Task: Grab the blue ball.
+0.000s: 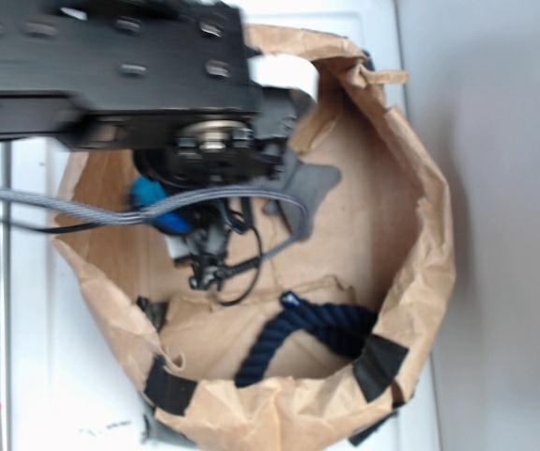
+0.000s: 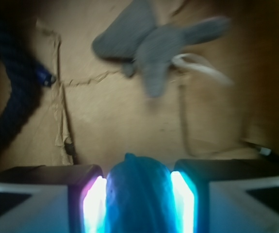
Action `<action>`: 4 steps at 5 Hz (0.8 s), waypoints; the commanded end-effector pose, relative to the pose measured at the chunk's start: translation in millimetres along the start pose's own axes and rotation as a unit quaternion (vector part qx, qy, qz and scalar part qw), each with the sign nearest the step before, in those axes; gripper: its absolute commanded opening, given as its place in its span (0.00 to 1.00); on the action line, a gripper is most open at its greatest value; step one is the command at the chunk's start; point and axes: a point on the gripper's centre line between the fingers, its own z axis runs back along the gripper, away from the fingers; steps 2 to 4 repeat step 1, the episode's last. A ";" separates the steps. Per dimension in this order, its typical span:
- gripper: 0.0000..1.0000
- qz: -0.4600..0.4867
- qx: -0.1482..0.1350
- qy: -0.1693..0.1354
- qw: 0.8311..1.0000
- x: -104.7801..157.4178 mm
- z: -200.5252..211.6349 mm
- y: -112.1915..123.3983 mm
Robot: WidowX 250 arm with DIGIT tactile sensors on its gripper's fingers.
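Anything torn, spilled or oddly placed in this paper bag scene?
Nothing spilled. The paper bag has a crumpled, ragged rim patched with black tape, apparently deliberately. The navy rope and grey plush toy lie loose on its floor. The gripper squeezes the blue ball between its fingers.

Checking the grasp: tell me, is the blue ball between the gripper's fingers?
Yes, the wrist view shows the blue ball wedged between both fingers of the gripper.

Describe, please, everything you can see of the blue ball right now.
The blue ball is turquoise and rounded, its surface blurred. In the wrist view it sits between the two fingers of the gripper, which press on both sides. The exterior view shows only a patch of it under the arm, inside the paper bag.
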 end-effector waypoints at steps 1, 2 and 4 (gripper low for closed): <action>0.00 -0.010 -0.019 -0.063 0.998 -8.5 33.3 7.3; 0.00 -0.010 -0.019 -0.063 0.998 -8.5 33.3 7.3; 0.00 -0.010 -0.019 -0.063 0.998 -8.5 33.3 7.3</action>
